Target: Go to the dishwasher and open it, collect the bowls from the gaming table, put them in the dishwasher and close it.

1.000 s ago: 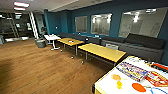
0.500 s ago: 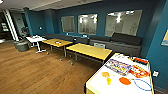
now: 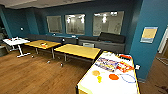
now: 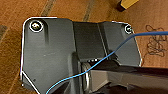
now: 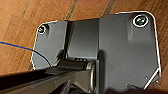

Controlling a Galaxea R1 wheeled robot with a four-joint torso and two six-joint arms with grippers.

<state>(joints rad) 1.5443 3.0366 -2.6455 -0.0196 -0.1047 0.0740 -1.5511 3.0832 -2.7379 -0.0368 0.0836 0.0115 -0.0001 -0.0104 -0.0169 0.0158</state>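
Teal lounge, wood floor (image 3: 30, 72) | gaming table (image 3: 125, 86) near end cropped | end effectors: state indiscernible

Gaming table (image 3: 110, 82) cut off below

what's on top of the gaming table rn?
On the gaming table: a colourful game spread, a red item, orange round pieces, a blue loop. Whether any are bowls is unclear; its underside is hidden.

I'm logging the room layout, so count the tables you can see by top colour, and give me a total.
Yellow-topped tables: 2
White-topped tables: 2, the gaming table and a small white table
Total: 4
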